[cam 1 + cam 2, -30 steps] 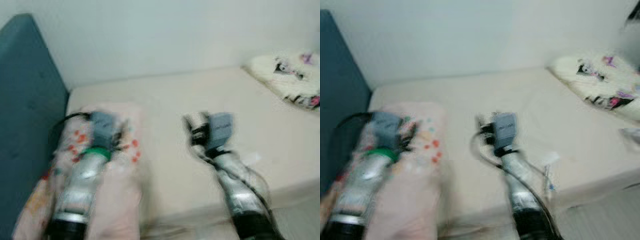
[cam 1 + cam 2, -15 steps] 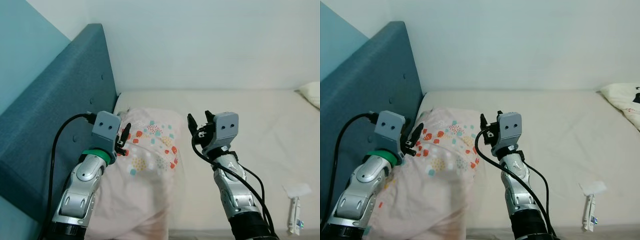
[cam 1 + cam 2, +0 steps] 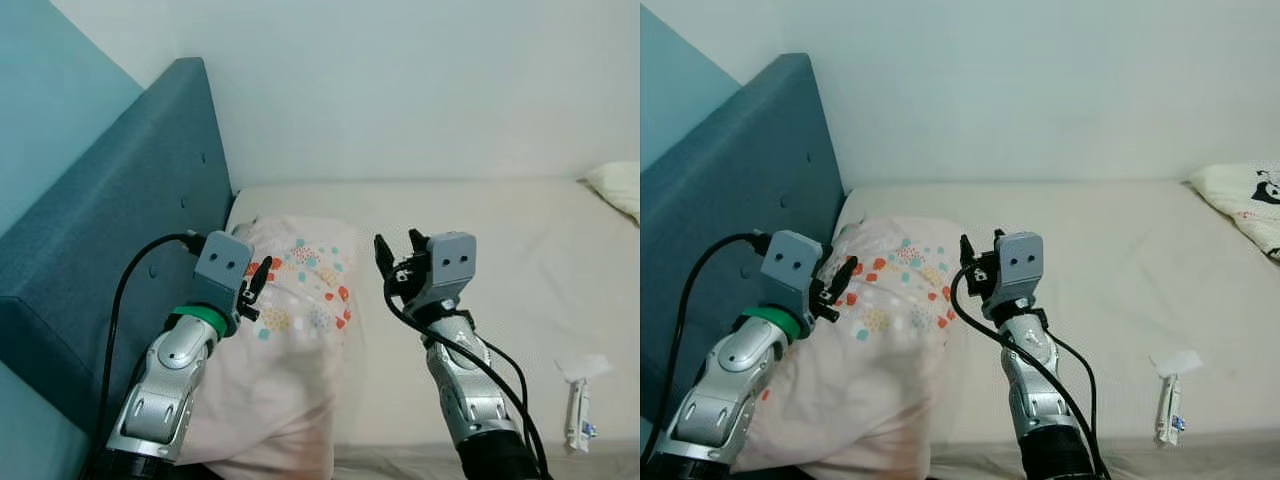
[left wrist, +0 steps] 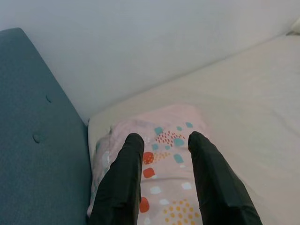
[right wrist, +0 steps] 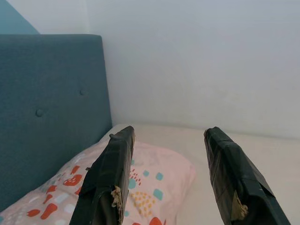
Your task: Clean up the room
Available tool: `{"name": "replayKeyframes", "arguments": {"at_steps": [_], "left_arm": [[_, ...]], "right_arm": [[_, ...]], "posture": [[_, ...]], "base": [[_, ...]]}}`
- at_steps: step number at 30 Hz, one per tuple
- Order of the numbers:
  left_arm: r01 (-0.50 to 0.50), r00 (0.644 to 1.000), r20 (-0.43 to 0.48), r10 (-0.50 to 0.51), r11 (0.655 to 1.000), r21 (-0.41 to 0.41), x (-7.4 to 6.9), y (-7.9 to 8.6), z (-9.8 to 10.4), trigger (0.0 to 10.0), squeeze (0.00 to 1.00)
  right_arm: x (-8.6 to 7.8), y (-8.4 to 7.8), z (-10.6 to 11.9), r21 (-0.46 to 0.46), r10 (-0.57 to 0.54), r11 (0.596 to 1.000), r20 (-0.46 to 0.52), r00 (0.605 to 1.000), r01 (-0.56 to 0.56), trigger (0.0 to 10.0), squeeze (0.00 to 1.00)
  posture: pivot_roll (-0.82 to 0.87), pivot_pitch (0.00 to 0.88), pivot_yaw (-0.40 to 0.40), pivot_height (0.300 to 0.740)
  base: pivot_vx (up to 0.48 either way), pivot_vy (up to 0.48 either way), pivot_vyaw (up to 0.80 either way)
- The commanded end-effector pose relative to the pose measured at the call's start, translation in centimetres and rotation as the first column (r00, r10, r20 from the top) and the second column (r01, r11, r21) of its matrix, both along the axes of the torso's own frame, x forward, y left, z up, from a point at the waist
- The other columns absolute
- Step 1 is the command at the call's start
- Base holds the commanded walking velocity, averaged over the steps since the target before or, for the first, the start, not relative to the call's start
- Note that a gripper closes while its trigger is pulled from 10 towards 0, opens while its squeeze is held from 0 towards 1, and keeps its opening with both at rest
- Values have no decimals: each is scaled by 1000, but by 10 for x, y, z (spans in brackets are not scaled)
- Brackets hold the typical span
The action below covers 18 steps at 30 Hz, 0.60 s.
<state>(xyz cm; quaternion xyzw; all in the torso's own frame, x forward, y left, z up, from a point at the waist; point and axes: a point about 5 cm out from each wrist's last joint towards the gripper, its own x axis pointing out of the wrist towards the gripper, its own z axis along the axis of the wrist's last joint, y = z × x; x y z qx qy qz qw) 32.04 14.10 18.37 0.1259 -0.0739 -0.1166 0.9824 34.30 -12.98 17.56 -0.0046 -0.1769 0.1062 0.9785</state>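
Observation:
A pink pillow [image 3: 300,335] with coloured spots lies at the head of the bed, against the teal headboard [image 3: 110,270]. My left gripper [image 3: 255,287] hovers over the pillow's near left part, open and holding nothing; in the left wrist view its fingers [image 4: 125,173] frame the pillow [image 4: 166,187]. My right gripper [image 3: 397,250] is raised above the cream mattress [image 3: 520,250] just right of the pillow. It is also open and holding nothing, and points towards the headboard corner [image 5: 56,93]. The pillow's edge [image 5: 154,180] shows between its fingers [image 5: 112,173].
A small white tube [image 3: 575,418] and a crumpled wrapper [image 3: 585,366] lie near the mattress's front right edge. A white plush cushion [image 3: 1245,200] with black marks sits at the far right. A white wall runs behind the bed.
The head view swung left from the bed's right side to the headboard and sharpened. Since half a second ago the left gripper has edged right over the pillow. Both grippers stay open.

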Motion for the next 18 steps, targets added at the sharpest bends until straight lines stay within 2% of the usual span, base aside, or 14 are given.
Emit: {"name": "replayKeyframes", "arguments": {"at_steps": [1,4,13,18], "left_arm": [[2,1000,3,-2,1000,19,0,1,0,10000,0],[5,1000,11,-5,1000,17,-1,1,1,10000,0],[-1,1000,20,0,1000,22,0,1,1,10000,0],[-17,1000,8,17,1000,16,0,1,1,10000,0]], "right_arm": [[-1,2,-4,8,5,1000,-17,1000,-5,10000,0],[-1,1,-4,10,5,1000,-17,1000,-5,10000,0],[-1,2,-5,15,9,1000,-18,1000,-9,10000,0],[-2,4,-5,10,22,1000,-20,1000,-22,10000,0]], "posture": [[-95,58,95,740],[-95,59,94,740],[-95,59,94,740],[-95,59,94,740]], "base": [[0,0,0],[0,0,0],[439,0,0],[0,0,0]]}}
